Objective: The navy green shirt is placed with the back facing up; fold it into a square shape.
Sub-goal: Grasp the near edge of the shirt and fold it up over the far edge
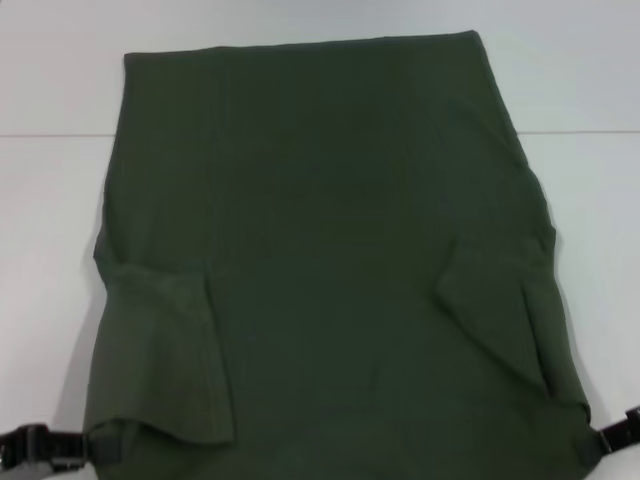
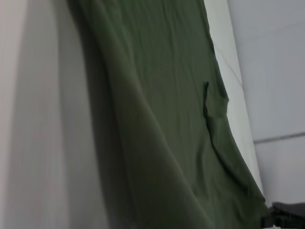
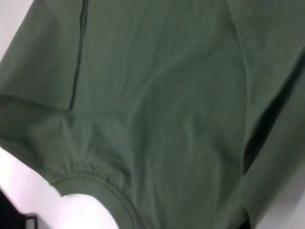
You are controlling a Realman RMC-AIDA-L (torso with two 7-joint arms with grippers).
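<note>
We see the white table (image 1: 60,200) under the navy green shirt (image 1: 330,250), spread plain side up with both sleeves folded inward; the left gripper (image 1: 30,447) and right gripper (image 1: 620,432) sit at its near corners; each pinches the cloth.

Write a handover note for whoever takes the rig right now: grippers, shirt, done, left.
Left gripper: at the shirt's near left corner.
Right gripper: at the near right corner.
Navy green shirt: spread on the white table, plain side up, both sleeves folded inward onto the body.
Done: sleeves in.
Left: fold the body lengthwise into a square.
</note>
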